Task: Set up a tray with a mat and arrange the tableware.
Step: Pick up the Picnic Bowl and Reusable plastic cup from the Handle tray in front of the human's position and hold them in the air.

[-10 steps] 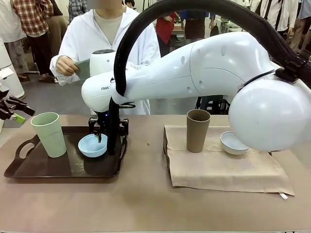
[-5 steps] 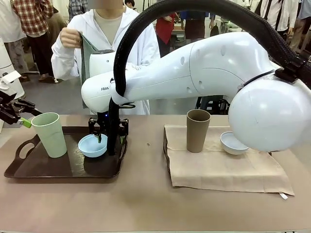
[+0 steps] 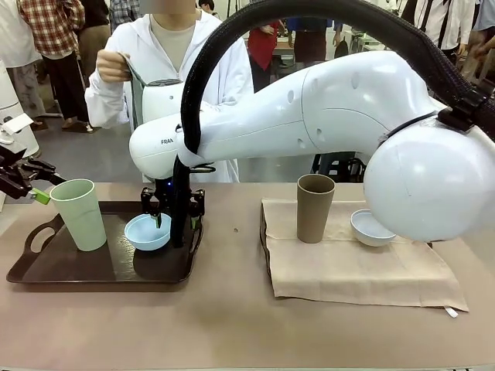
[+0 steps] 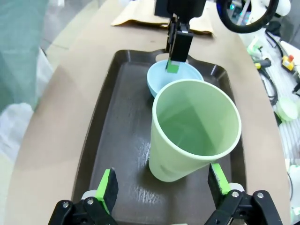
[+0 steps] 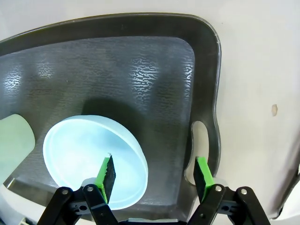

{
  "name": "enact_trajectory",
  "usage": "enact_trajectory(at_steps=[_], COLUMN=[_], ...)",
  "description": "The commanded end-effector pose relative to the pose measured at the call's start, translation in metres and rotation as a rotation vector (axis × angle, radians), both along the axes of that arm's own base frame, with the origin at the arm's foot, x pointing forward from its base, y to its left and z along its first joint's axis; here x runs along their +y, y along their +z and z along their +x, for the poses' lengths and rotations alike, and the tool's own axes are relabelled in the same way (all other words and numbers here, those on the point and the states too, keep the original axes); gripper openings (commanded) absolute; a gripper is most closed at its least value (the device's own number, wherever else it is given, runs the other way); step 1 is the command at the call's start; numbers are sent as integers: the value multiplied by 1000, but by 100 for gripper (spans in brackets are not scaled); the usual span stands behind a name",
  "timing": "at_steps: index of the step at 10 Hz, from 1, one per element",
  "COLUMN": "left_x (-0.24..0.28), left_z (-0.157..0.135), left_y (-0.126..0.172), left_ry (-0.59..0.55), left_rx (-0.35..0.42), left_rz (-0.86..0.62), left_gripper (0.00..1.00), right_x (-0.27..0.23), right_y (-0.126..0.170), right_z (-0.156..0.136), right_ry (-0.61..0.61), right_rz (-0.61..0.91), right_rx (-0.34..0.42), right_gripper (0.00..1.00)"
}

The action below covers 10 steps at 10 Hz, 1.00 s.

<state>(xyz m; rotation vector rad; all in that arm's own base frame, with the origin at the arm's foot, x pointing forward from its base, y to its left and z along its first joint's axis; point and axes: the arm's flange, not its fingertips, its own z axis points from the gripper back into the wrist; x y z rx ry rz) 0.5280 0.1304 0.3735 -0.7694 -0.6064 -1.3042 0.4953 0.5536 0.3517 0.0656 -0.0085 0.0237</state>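
Note:
A dark tray (image 3: 46,270) lies at the table's left. On it stand a pale green cup (image 3: 79,215) and a light blue bowl (image 3: 147,230). My right gripper (image 3: 174,224) reaches across and stands open over the bowl's right rim. One finger is inside the bowl (image 5: 79,150) and the other is above the tray's handle hole. My left gripper (image 3: 39,192) is open beside the green cup's rim. In the left wrist view the cup (image 4: 192,131) stands just ahead between my open fingers (image 4: 108,187). A brown cup (image 3: 315,207) and a whitish bowl (image 3: 370,228) rest on a beige cloth (image 3: 348,270).
Across the table a person's hand (image 3: 112,66) holds up a grey-green sheet (image 3: 138,93), seemingly a mat. My right arm's white bulk spans the middle and right of the front view. Bare tabletop lies between the tray and the beige cloth.
The person has lifted the grey-green sheet from waist height up to shoulder height. My left gripper has shifted slightly toward the green cup. The right gripper has stayed put.

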Motion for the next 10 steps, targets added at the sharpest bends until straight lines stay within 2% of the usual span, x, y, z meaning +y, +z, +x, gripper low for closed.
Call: enact_trajectory(at_steps=[1,3,6,10], left_x=[-6,-7,9,-1], left_z=[-2,-6,-2,-3], left_y=[3,-17,-46,-79], left_ry=[-28,-79,-63,-33], left_rx=[-43,-115,-105,-30], left_rz=[28,52,-23,-95], left_gripper=[100,100,100,100], right_x=[4,6,10,19], right_y=[0,-6,-5,-12], right_z=[1,4,6,8], right_ry=[3,8,-2,-14], right_rz=[-3,7,12,18], right_rx=[-6,1,-14,-27], right_gripper=[86,86,86,86])
